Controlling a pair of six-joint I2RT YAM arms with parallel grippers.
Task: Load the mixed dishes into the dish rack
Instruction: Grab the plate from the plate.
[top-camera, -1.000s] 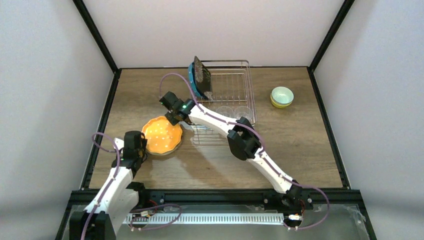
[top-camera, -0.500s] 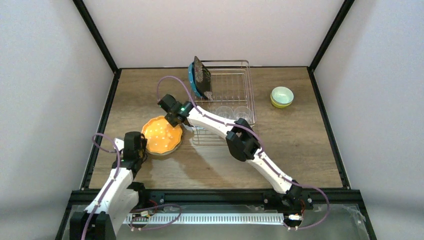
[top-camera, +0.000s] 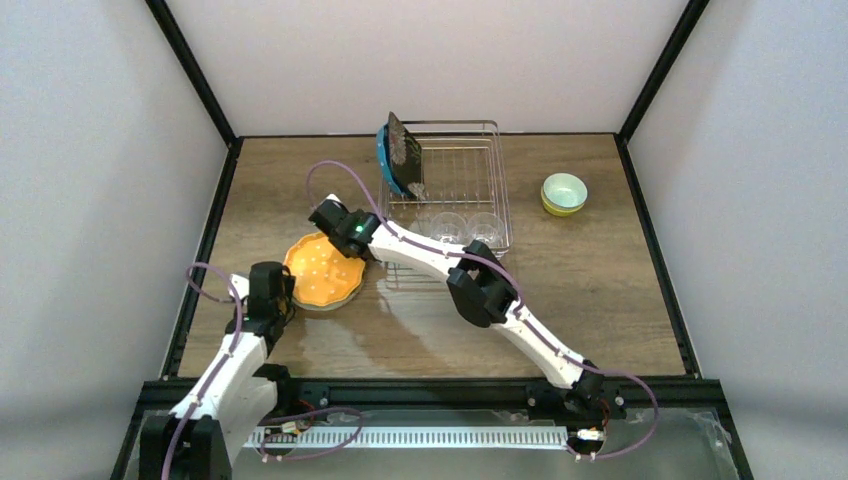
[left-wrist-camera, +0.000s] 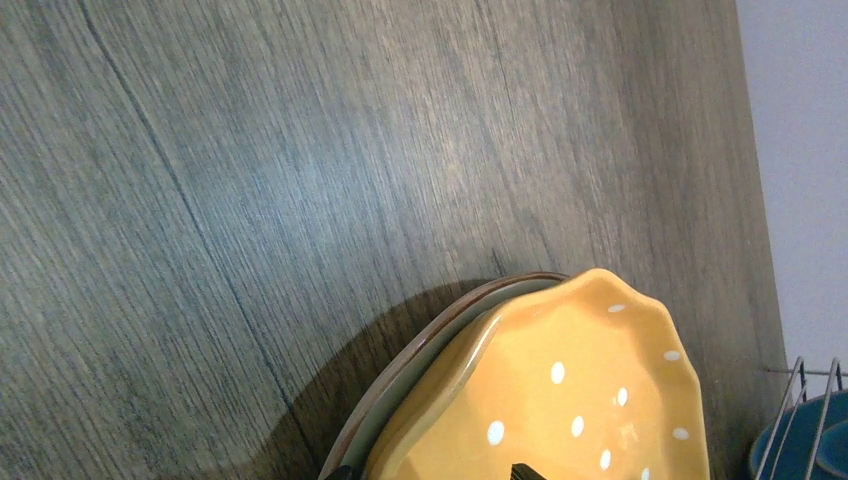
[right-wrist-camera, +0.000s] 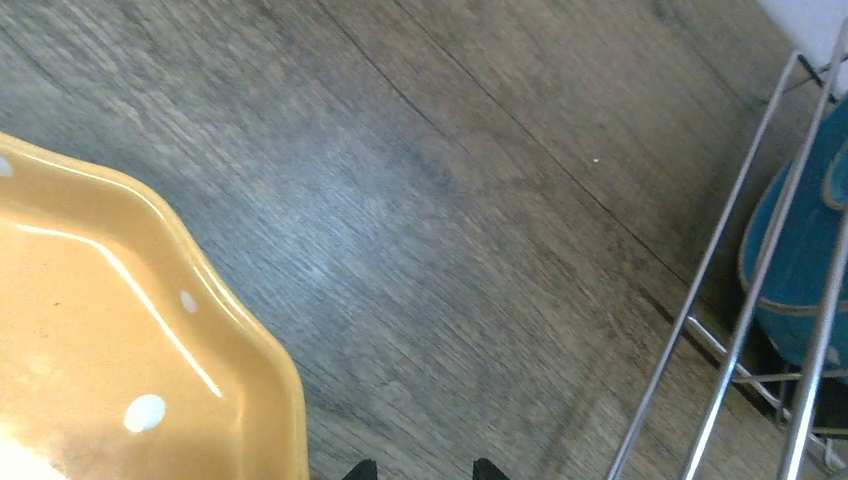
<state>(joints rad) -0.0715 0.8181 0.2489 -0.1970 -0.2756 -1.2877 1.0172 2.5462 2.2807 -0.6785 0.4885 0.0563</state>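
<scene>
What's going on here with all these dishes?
Two robot arms are loading dishes into a wire dish rack. A blue plate and a black square plate stand at its left end, glass cups at its near end. The left gripper and right gripper, both open, sit close to the rim of an orange dotted plate lying on a pale green plate on the table. Two stacked bowls wait to the right.
</scene>
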